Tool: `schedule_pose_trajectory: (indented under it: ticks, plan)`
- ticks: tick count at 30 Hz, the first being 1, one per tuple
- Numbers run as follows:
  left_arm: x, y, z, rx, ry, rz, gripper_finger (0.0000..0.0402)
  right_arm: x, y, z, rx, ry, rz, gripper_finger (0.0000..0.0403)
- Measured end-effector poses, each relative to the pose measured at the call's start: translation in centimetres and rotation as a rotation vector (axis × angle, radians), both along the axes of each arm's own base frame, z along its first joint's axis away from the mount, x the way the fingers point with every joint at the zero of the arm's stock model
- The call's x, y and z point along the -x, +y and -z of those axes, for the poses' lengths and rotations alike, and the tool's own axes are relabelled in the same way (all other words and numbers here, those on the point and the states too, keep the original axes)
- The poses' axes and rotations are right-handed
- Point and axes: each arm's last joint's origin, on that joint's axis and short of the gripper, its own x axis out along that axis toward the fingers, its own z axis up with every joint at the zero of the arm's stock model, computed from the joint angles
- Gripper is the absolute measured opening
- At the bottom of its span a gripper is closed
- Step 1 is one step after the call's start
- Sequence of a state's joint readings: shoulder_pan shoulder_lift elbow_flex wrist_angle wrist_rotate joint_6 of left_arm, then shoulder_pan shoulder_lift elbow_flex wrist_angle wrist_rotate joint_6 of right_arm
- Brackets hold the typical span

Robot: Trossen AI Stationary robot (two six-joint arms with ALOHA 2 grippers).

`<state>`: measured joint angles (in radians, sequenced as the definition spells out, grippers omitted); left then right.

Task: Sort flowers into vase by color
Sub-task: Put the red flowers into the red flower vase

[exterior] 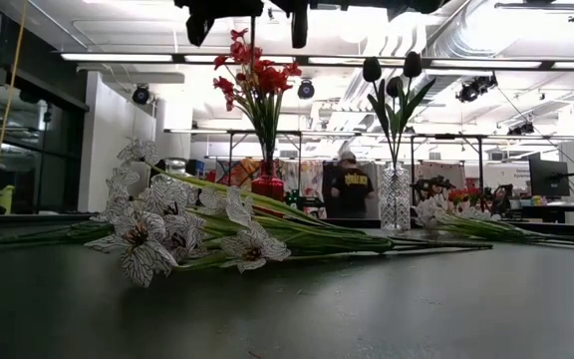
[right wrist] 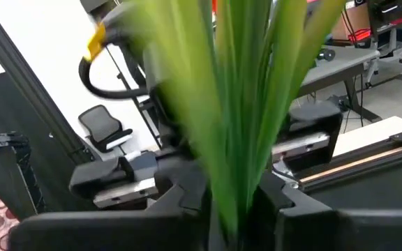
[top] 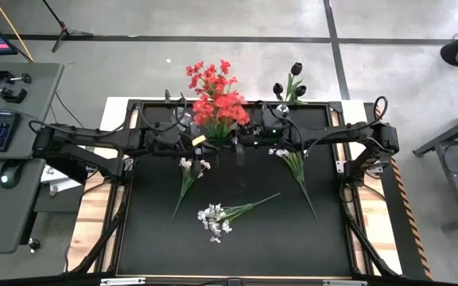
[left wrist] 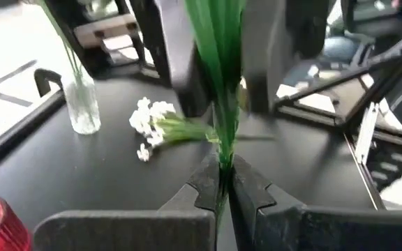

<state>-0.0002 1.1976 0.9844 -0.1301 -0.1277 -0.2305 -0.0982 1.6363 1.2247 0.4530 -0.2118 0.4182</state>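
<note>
Nearest the front edge of the table (top: 149, 238), the front white spray (top: 217, 216) lies flat with its stem pointing back and to the right. To the left and farther back lies the left white spray (top: 189, 168), blossoms toward the rear.

Above it, near mid-table, the left gripper (left wrist: 223, 167) has its jaws pressed together on a green stem (left wrist: 222, 84) with long leaves. The stem's blossoms cannot be made out in the wrist views.

Just behind, the red flowers (top: 215, 97) stand in a red vase (exterior: 267, 184) at the table's rear edge.

The right gripper (right wrist: 232, 202) hangs just beside the left one. Green leaves fill the gap between its jaws; whether they clamp cannot be told.

Farther right, the right white spray (top: 293, 163) lies on the table. Behind it, the black flowers (top: 293, 82) stand in a clear vase (exterior: 396, 199).
</note>
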Motion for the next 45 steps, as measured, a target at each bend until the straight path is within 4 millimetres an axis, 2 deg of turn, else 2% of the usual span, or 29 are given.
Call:
schedule_pose_trajectory:
  ticks: [7, 12, 16, 23, 27, 30, 34, 41, 45]
  plan:
    - [-0.1, 0.1, -0.4, -0.008, -0.036, -0.012, 0.0000, 0.0, 0.0, -0.1, 0.013, -0.007, 0.012, 0.0112]
    - [-0.1, 0.1, -0.3, -0.009, -0.030, -0.011, 0.0000, 0.0, 0.0, -0.4, 0.015, -0.044, 0.023, 0.0122]
    - [-0.1, 0.1, -0.3, -0.010, -0.030, -0.012, 0.0000, 0.0, 0.0, -0.4, 0.011, -0.043, 0.025, 0.0101]
    - [-0.1, 0.0, -0.3, -0.011, -0.030, -0.010, 0.0000, 0.0, -0.1, -0.3, 0.035, -0.033, 0.030, 0.0015]
    - [-0.1, 0.0, -0.3, -0.004, -0.030, -0.012, 0.0004, 0.0, -0.2, -0.3, 0.033, -0.031, 0.032, 0.0007]
    - [0.4, 0.0, -0.4, 0.013, -0.020, -0.019, 0.0023, 0.1, -0.4, -0.3, 0.035, -0.028, 0.036, 0.0004]
    - [1.9, 0.0, -0.7, 0.030, 0.030, -0.023, 0.0069, 0.8, -1.2, -1.0, 0.051, -0.028, 0.052, 0.0002]
    - [6.0, 0.1, -0.7, 0.069, 0.198, -0.072, 0.0151, 3.5, -2.5, -2.5, 0.138, 0.056, 0.100, 0.0001]
    - [7.6, 0.0, -0.4, 0.079, 0.177, -0.135, 0.0172, 5.7, -2.6, -1.7, 0.153, 0.136, 0.129, 0.0001]
